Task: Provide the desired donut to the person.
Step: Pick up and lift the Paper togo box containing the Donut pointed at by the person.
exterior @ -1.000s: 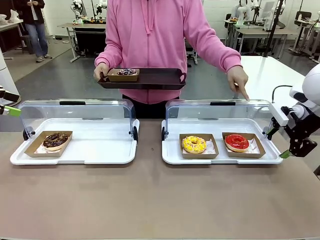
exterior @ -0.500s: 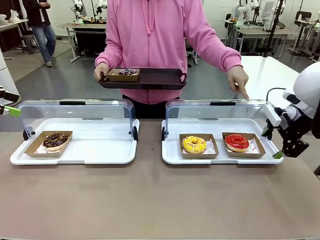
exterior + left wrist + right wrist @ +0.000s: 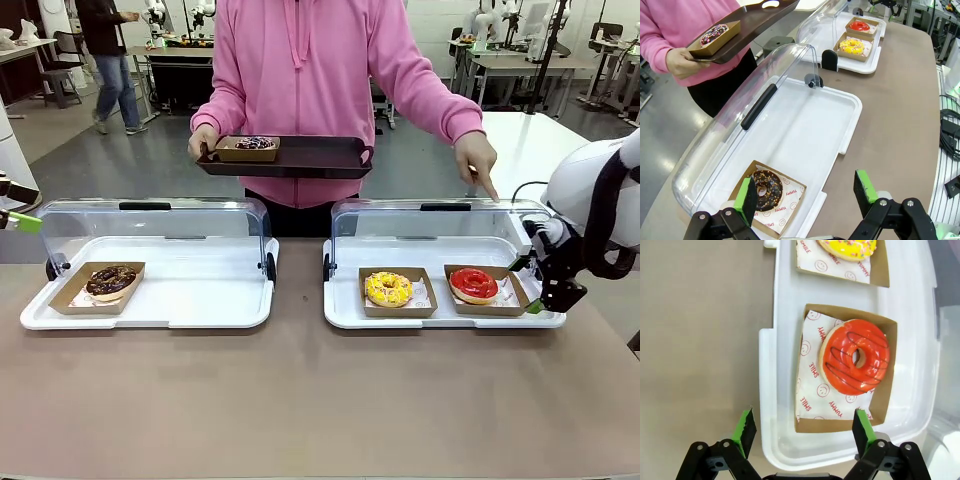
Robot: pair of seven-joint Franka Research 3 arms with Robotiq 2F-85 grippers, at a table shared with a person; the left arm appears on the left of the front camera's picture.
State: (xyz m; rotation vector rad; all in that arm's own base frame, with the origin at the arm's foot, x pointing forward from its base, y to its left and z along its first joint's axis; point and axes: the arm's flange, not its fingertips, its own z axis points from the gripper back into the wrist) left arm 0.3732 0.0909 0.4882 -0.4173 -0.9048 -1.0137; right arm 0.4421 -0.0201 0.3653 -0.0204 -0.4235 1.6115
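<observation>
Pink sleeves and torso are all that is showing of the person (image 3: 320,80) in the front view, the head being cut off by the top edge. One hand (image 3: 478,160) is pointing a finger down at the raised clear lid (image 3: 430,225) right behind the red-glazed donut (image 3: 473,284), while the other hand (image 3: 203,143) is holding a dark tray (image 3: 300,160) carrying a boxed sprinkled donut (image 3: 254,144). The left gripper (image 3: 22,221) is peeking in at the picture's left edge as little more than a green pad. The right gripper (image 3: 527,285) is hanging half lost against its own arm at the right end of the white tray (image 3: 440,320). The wrist views are making the jaws plain: both pairs are standing wide apart with nothing between them, the right one looking down on the red-glazed donut in its cardboard box, the left one on the chocolate donut (image 3: 764,190). A yellow donut (image 3: 388,288) is sitting in the box beside the red one. The brown table (image 3: 300,400) is stretching across the foreground, and workbenches (image 3: 520,60) are crowding the grey-floored room behind.
</observation>
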